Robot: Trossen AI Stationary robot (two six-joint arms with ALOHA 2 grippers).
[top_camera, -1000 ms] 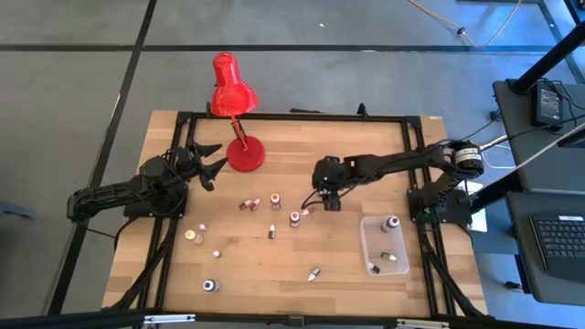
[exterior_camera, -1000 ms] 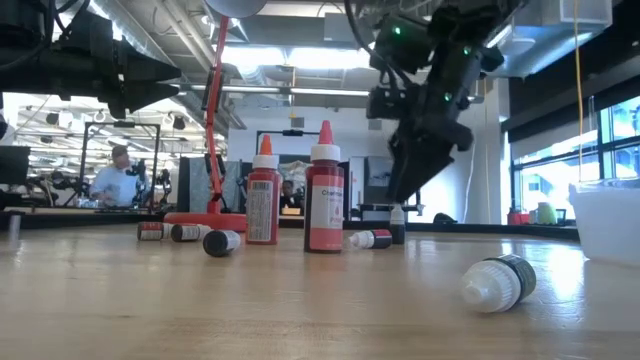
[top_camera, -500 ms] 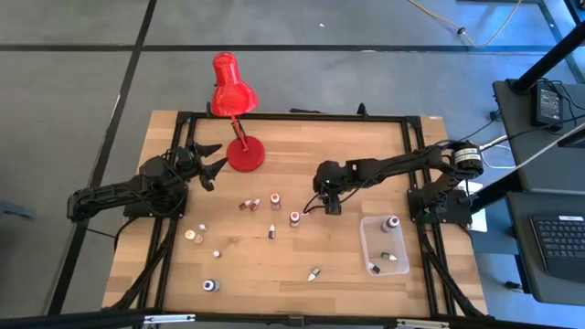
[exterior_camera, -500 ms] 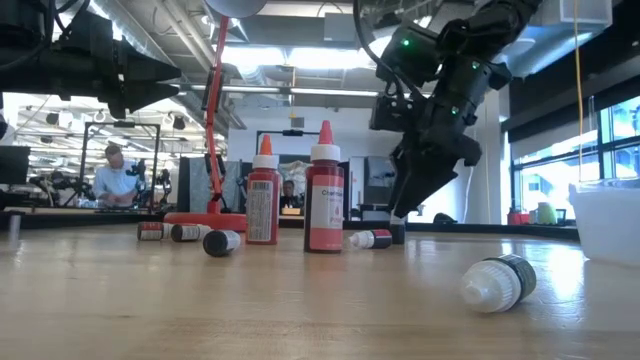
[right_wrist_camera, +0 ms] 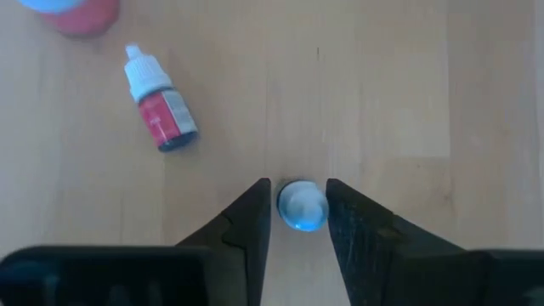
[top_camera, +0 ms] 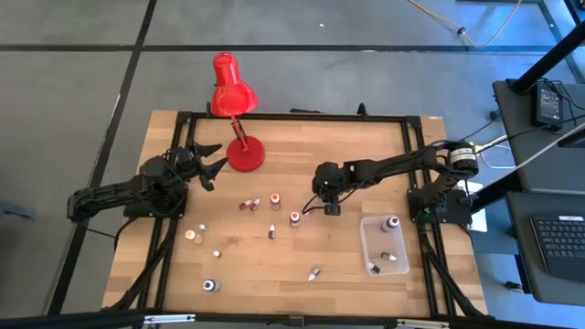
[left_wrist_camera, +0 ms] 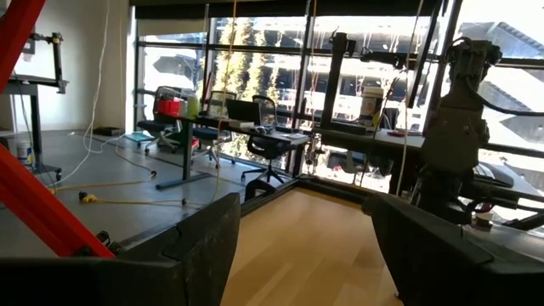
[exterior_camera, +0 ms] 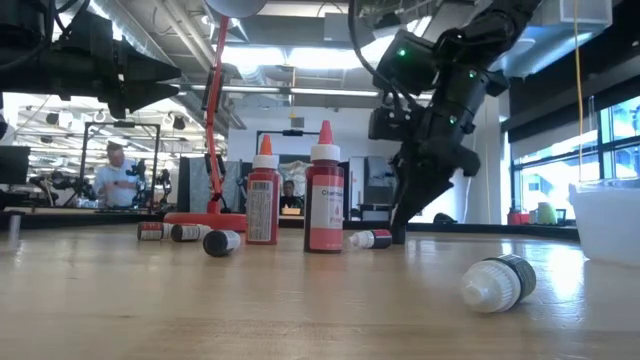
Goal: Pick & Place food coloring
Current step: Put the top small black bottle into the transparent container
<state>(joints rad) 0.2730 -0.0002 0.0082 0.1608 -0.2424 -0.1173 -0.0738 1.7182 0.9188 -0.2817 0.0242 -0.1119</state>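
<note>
Right gripper (right_wrist_camera: 297, 217) straddles blue-capped bottle (right_wrist_camera: 302, 205), label unreadable.

Wooden table (top_camera: 366, 137), red lamp (top_camera: 245, 153), clear tub (top_camera: 367, 239), scattered food coloring bottles (top_camera: 294, 218)

Right gripper (right_wrist_camera: 299, 223) lowered, jaws narrowed; left gripper (top_camera: 208, 157) gaping.

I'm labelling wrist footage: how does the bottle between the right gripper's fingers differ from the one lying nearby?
The bottle between the fingers stands upright, seen cap-on from above; the nearby bottle lies on its side. The first shows blue around its pale cap; the second has a red body and grey label. The right gripper brackets the first, nearly closed; the second lies free, apart from it. Both are small, pale-capped dropper bottles on the wooden table.
</note>
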